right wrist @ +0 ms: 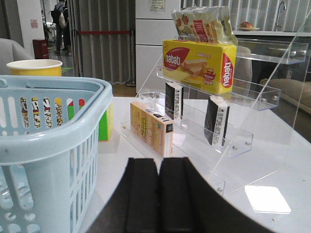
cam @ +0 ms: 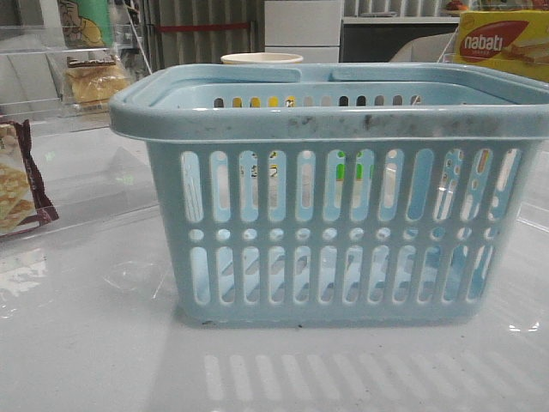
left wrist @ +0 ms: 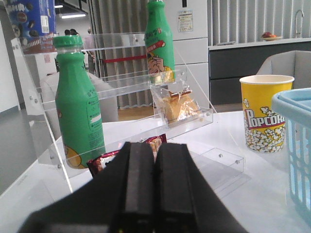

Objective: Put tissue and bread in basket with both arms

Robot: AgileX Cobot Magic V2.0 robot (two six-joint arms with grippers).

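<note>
The light-blue basket (cam: 343, 215) stands in the middle of the front view, and no gripper shows there. The basket also shows in the left wrist view (left wrist: 296, 145) and the right wrist view (right wrist: 48, 145). The bread (left wrist: 177, 107), in clear wrap, sits on a clear acrylic shelf ahead of my left gripper (left wrist: 154, 150), which is shut and empty. The bread also shows in the front view (cam: 96, 81). Two black tissue packs with white sides stand upright on a clear stepped shelf, one farther (right wrist: 173, 100) and one nearer (right wrist: 216, 121). They are ahead of my right gripper (right wrist: 158, 167), which is shut and empty.
Two green bottles (left wrist: 77, 107) and a maroon-edged snack bag (left wrist: 104, 162) are on the left shelf. A popcorn cup (left wrist: 265, 114) stands behind the basket. The right shelf holds a Nabati box (right wrist: 199, 65), a snack bag (right wrist: 201, 22) and an orange box (right wrist: 151, 127). A green block (right wrist: 104, 124) sits nearby.
</note>
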